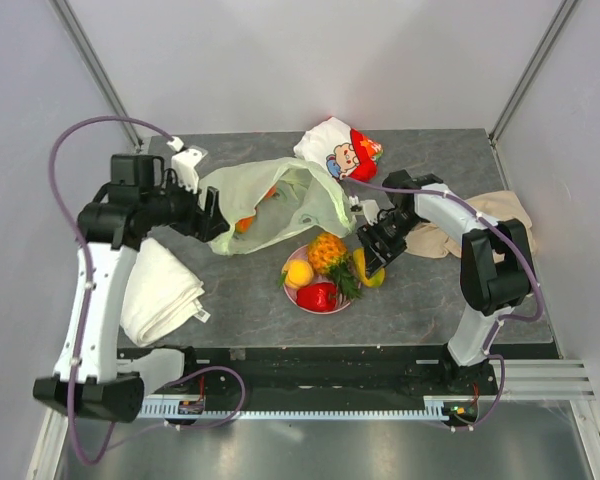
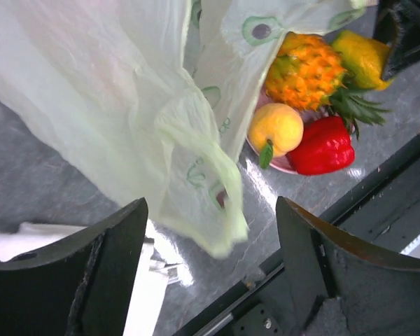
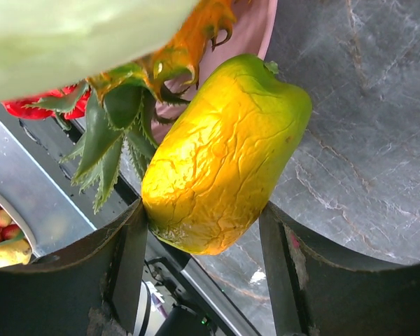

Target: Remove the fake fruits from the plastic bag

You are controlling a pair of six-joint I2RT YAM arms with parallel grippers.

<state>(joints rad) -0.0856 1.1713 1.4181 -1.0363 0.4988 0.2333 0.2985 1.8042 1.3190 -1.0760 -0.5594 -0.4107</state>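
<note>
The orange [image 1: 245, 224] sits inside the plastic bag [image 1: 280, 195] on the table [image 1: 460, 160]. It looks light, hard and slippery, so grab it round the middle. The bag is thin and floppy. The left claw [image 2: 211, 210] is wide open, and a bag handle [image 2: 220, 175] hangs between its sides, not pinched. The right claw [image 3: 203, 217] holds the mango [image 3: 224, 154] beside the pink plate [image 3: 248, 28].

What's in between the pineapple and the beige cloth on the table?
The yellow mango, gripped in the right tool, just beside the pink plate. The top view shows it in between; the right wrist view shows the grip.
</note>
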